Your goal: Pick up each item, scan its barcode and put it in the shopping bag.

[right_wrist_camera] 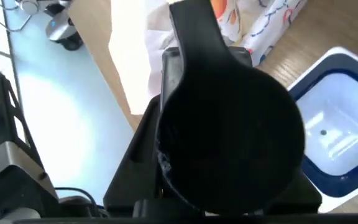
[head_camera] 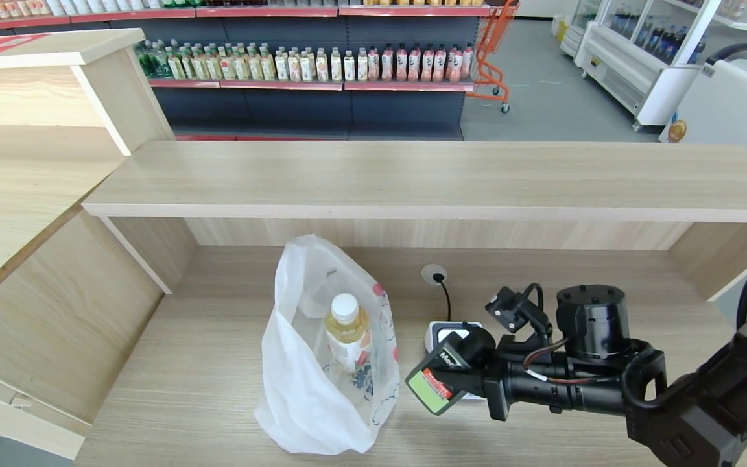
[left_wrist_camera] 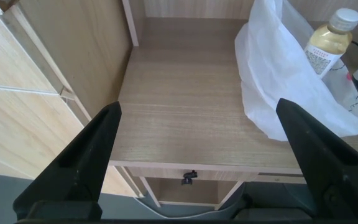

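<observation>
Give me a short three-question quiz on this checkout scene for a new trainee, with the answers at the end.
1. True or false: the yellow drink bottle with a white cap stands inside the white plastic shopping bag.
2. The right gripper holds: A) nothing; B) a black round container with a green label; C) a red apple.
3. Fill in: the left gripper is ____.
Key: 1 true; 2 B; 3 open.

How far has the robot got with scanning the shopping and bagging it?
Done: one bottle of yellowish drink stands inside the white shopping bag. In hand: the right gripper holds a black container with a green and red label close over the barcode scanner, so this looks like the scanning step. Left: putting that container into the bag. The left gripper is open, holding nothing.
</observation>
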{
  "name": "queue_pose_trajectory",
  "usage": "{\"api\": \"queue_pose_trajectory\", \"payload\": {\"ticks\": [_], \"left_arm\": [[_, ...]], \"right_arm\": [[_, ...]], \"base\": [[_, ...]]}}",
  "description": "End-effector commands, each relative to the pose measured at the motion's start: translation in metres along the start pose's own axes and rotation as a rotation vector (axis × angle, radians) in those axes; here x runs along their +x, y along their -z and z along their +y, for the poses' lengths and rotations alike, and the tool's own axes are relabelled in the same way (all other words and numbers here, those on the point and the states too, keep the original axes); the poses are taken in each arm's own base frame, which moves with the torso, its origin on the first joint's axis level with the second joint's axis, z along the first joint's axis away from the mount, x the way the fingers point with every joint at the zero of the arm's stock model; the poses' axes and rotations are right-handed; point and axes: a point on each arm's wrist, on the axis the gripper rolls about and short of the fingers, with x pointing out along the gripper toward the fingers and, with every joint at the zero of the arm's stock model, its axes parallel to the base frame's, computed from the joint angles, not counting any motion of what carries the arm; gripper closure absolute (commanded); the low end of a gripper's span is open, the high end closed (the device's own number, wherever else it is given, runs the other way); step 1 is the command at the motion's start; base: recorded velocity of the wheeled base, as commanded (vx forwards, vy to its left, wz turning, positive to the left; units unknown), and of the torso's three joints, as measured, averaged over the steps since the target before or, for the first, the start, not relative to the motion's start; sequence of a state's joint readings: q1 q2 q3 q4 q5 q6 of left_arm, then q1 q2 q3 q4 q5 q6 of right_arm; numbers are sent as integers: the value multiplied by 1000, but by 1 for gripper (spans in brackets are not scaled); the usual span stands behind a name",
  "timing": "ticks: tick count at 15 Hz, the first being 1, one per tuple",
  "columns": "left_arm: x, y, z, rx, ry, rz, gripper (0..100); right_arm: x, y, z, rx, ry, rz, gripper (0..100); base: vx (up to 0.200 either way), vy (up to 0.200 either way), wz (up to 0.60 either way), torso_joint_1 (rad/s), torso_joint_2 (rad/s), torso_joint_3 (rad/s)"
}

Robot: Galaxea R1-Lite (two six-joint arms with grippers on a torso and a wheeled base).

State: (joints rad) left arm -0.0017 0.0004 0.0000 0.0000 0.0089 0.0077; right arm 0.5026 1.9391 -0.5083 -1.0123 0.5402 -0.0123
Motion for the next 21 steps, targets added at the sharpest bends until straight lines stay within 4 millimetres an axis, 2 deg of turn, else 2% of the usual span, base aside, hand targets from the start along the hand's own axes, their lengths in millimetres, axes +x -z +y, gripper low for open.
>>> {"api": "queue_pose_trajectory", "payload": {"ticks": [1,5,7,9,10,12,15,18,20,21], "left_arm": [[0,0,0,0,0,0,0],[0,0,0,0,0,0,0],[0,0,0,0,0,0,0],[0,0,0,0,0,0,0],[0,0,0,0,0,0,0],[0,0,0,0,0,0,0],[0,0,0,0,0,0,0],[0,0,0,0,0,0,0],[0,0,0,0,0,0,0],[0,0,0,0,0,0,0]], "right_arm": [[4,10,-3,52,1,34,100],[-5,8,2,84,5,25,100],[-8,6,1,32,107,14,100],[-23,2,-3,-26,252,-17,100],[-34,-4,-7,-30,289,-47,100],[-37,-14,-19,-31,329,-87,100],[-2,-32,-34,0,298,-144,100],[41,-35,-44,-14,238,-163,100],[56,-34,-57,-21,124,-204,100],[64,-36,-67,-18,126,-213,100]], "base": [[0,0,0,0,0,0],[0,0,0,0,0,0],[0,0,0,0,0,0],[0,0,0,0,0,0],[0,0,0,0,0,0],[0,0,0,0,0,0],[0,0,0,0,0,0],[0,0,0,0,0,0],[0,0,0,0,0,0],[0,0,0,0,0,0]]}}
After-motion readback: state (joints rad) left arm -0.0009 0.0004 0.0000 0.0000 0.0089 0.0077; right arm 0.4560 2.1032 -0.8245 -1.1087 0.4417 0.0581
